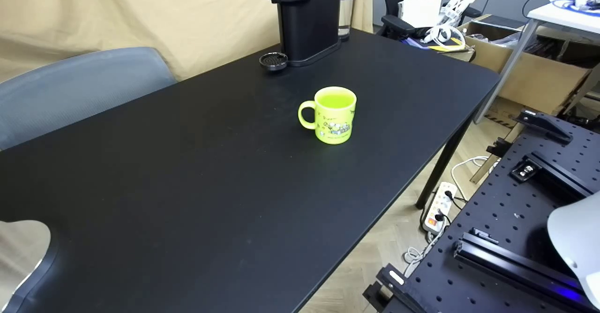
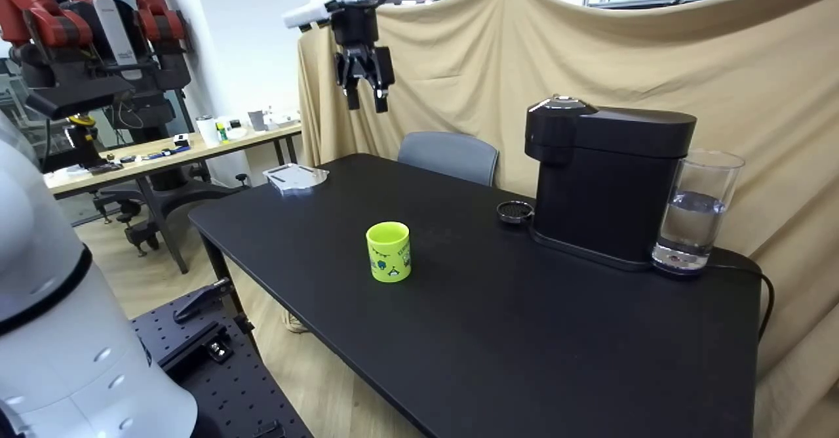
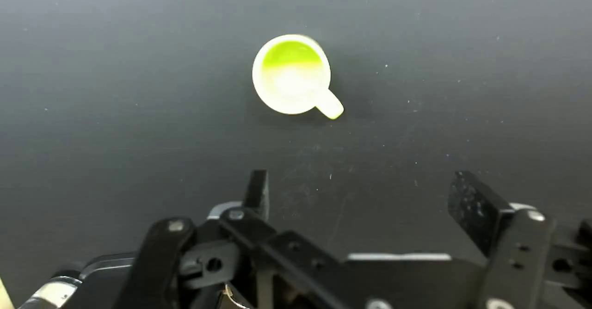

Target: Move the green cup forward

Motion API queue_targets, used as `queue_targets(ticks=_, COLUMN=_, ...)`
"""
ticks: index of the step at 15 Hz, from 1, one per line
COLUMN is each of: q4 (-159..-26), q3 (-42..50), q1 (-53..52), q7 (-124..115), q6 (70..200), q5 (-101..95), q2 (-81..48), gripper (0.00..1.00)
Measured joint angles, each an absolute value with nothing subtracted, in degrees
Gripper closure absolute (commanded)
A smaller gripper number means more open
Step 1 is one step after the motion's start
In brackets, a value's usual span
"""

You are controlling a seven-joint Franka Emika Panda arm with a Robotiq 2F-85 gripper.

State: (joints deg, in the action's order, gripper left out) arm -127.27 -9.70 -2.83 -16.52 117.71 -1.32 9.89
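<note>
Gripper [image 3: 360,186] is sitting nearest the lens in the wrist view, fingers [image 3: 476,212] standing wide apart with nothing between them, so it's holding zip. Past them, the cup [image 3: 291,74] is resting upright on the table [image 3: 138,161], its handle [image 3: 330,104] angling toward the gripper's side of the picture; the inside is blowing out to white, so I'm not able to say if anything's in it. In an exterior view the gripper is hanging well above the table, pointing down, touching nothing. The cup is standing nearer the table edge on the side of the arm [image 2: 98,359], while the machine [image 2: 609,182] and its round tray [image 2: 514,210] are sitting well apart from it, over by the curtain [image 2: 459,97]. Progress-wise I'm reckoning it's zero: nothing's gripping or pushing the cup. What's left is looking like the lot: lining up, coming down, closing on the cup, moving it forward, letting go. I'm only leaning that way, mind, since a spread, raised gripper could also be fitting a finished job, and these shots aren't settling it. They're also not spelling out where forward is ending; if it's meaning away from the arm, I'm guessing the cup is needing to go toward the curtain.
</note>
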Motion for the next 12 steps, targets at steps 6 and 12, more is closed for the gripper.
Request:
queue_targets(ticks=6, q4=-133.10, q3=-8.68, q1=-2.29, q7=-26.78, q6=133.32, q5=-5.53, q2=2.08, gripper=0.00)
queue_targets(ticks=12, q4=-137.76, q3=-7.81, q1=-2.98, q7=-31.16, q6=134.16, q5=-5.78, q2=-2.05, gripper=0.00)
